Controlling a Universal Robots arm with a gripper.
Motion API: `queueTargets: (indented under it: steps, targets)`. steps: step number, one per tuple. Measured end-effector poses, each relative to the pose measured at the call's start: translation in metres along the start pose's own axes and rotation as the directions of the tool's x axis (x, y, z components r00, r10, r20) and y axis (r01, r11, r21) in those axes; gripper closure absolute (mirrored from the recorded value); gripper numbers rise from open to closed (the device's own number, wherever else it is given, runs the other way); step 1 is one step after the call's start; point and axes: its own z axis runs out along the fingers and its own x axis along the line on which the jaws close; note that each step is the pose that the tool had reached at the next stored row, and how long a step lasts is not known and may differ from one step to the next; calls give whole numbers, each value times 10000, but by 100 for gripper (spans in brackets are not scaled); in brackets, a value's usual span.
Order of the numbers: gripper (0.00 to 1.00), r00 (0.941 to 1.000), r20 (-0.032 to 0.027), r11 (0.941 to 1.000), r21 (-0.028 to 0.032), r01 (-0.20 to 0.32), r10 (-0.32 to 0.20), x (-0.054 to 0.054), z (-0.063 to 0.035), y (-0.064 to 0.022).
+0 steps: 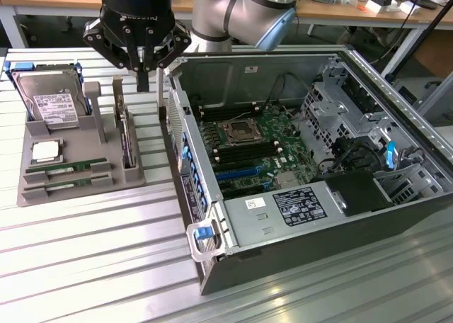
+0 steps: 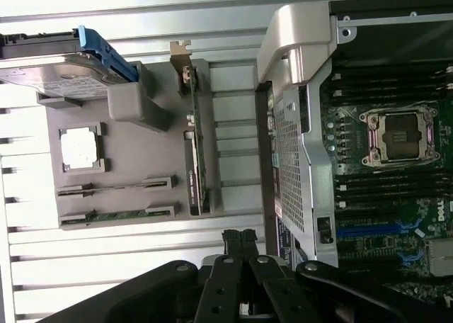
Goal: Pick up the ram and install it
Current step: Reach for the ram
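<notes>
Gripper [image 1: 144, 82], shut and empty, hovers between the tray [image 1: 85, 142] and the open case [image 1: 255, 259]. Ram [image 1: 67, 168] stands on its long edge in a tray slot, well apart from the gripper, near a processor [image 1: 46, 151], drive [image 1: 49, 100] and card [image 1: 127, 139].

Printed labels in plain sight, yet only one can be read word for word.
The hard drive [image 1: 48, 100] carries a white label [image 1: 56, 110] whose dark print is too small to read. The power supply [image 1: 272, 227] bears a black label [image 1: 299, 206] (fine white print on black) and a small white sticker [image 1: 255, 203] just beside it, both unreadable. The gripper [image 1: 143, 82] has pale lettering across its black body, and the motherboard [image 2: 382, 195] shows white marks at one edge; only the latter, "DELL", can be made out.
</notes>
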Motion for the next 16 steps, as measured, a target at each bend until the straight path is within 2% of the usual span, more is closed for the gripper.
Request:
queueTargets:
  steps: [16]
  targets:
    - [89,10000,0,10000,0,0,0,222,-6,-17]
